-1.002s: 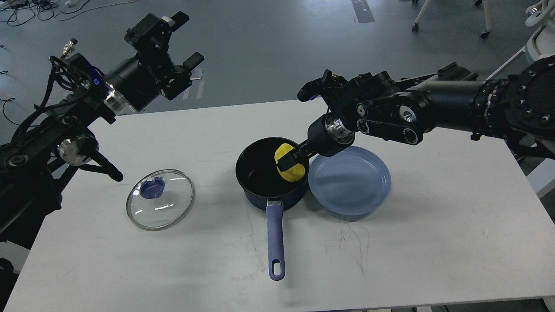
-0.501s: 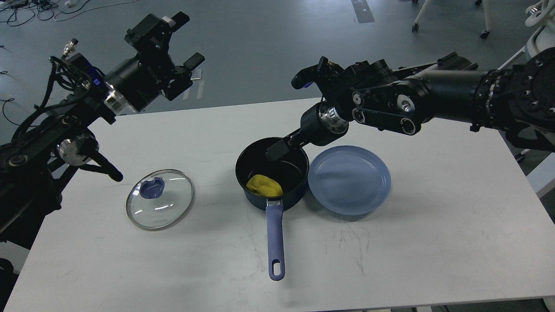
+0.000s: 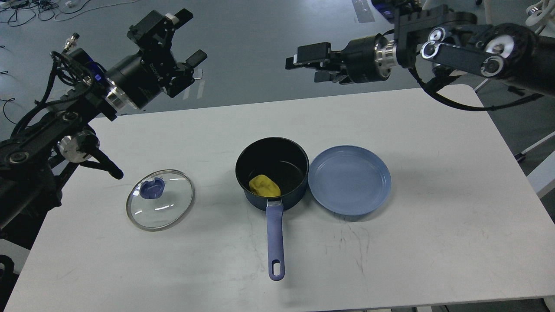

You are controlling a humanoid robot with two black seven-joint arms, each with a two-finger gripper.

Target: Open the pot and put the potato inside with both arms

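A dark blue pot (image 3: 272,173) with a long blue handle stands open in the middle of the white table. A yellow potato (image 3: 264,186) lies inside it at the front. The glass lid (image 3: 160,199) with a blue knob lies flat on the table to the pot's left. My left gripper (image 3: 187,35) is open and empty, raised high beyond the table's far left edge. My right gripper (image 3: 303,64) is open and empty, raised high above the table's far edge, well clear of the pot.
An empty blue plate (image 3: 349,180) sits against the pot's right side. The white table (image 3: 433,242) carries nothing else. Grey floor with cables and chair legs lies beyond the far edge.
My right gripper let the potato go into the pot, then rose up and back away from it. The potato now rests in the pot. The left arm barely moved.
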